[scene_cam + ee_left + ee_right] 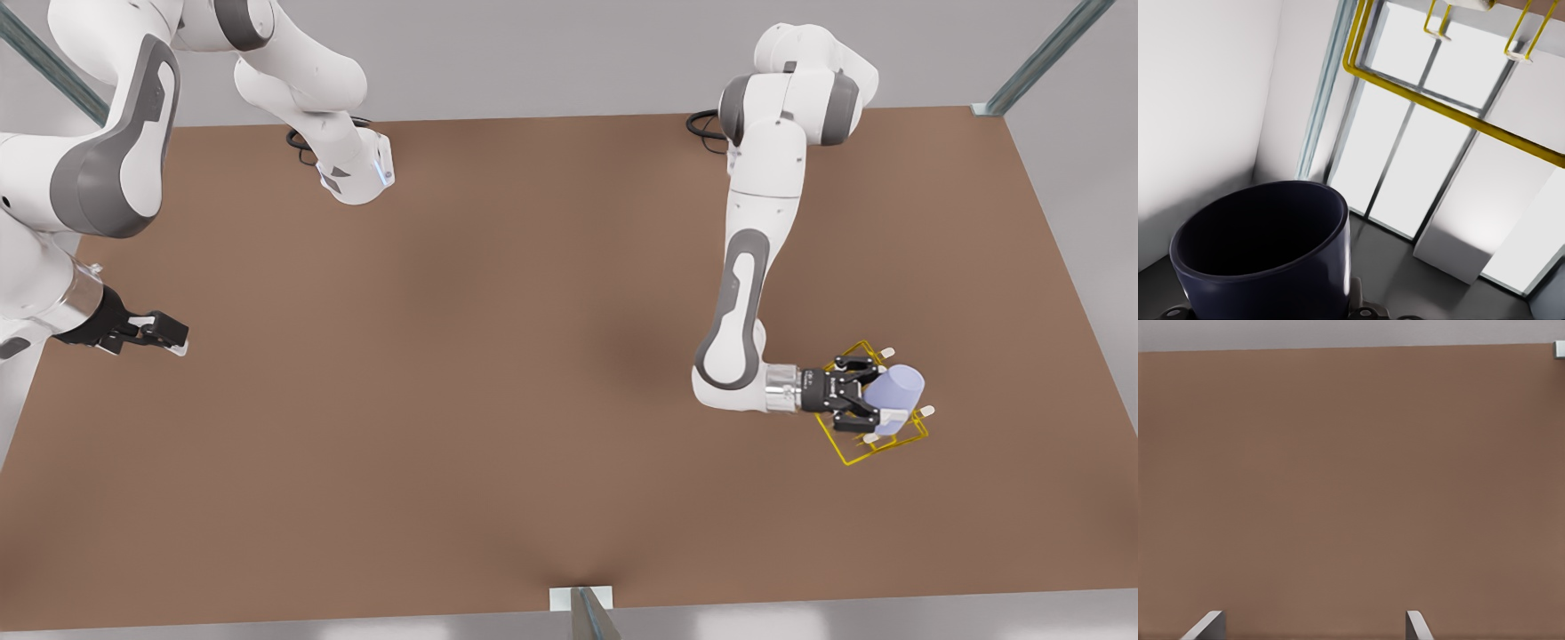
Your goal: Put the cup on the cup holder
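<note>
The pale lavender cup (898, 389) is tipped on its side just above the yellow wire cup holder (855, 455) near the front view's right edge of the table. My left gripper (876, 402) is shut on the cup's rim end, reaching in horizontally from the front view's left. White-tipped pegs (886, 353) stick out beside the cup. In the left wrist view the cup (1265, 267) looks dark, mouth toward the camera, with the cup holder's yellow wire (1458, 113) beyond it. My right gripper (173, 338) waits open at the front view's far left, its fingertips (1208, 625) over bare table.
The brown table (489, 400) stretches wide between the two arms. Both arm bases stand at the back edge. Metal frame posts (1040, 58) rise at the corners, and a bracket with a post (582, 606) sits at the middle of the near edge.
</note>
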{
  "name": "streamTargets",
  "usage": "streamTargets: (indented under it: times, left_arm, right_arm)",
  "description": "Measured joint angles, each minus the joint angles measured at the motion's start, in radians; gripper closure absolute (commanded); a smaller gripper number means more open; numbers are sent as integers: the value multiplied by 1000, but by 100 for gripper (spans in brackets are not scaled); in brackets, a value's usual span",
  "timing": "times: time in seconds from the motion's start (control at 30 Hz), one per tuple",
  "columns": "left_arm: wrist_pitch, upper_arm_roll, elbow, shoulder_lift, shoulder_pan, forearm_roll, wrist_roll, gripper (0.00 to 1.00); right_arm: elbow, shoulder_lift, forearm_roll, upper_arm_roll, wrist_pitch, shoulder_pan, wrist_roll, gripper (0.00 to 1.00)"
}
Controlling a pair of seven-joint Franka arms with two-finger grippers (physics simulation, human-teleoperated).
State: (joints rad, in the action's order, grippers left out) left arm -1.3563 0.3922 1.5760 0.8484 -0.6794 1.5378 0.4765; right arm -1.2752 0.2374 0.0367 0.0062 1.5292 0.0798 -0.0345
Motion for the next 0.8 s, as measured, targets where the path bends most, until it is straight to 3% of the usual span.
streamTargets:
  times: [0.8]
  left_arm:
    - [66, -6, 70, 47, -1, 18, -167, 17]
  right_arm:
    - [1, 1, -7, 0, 2, -1, -8, 0]
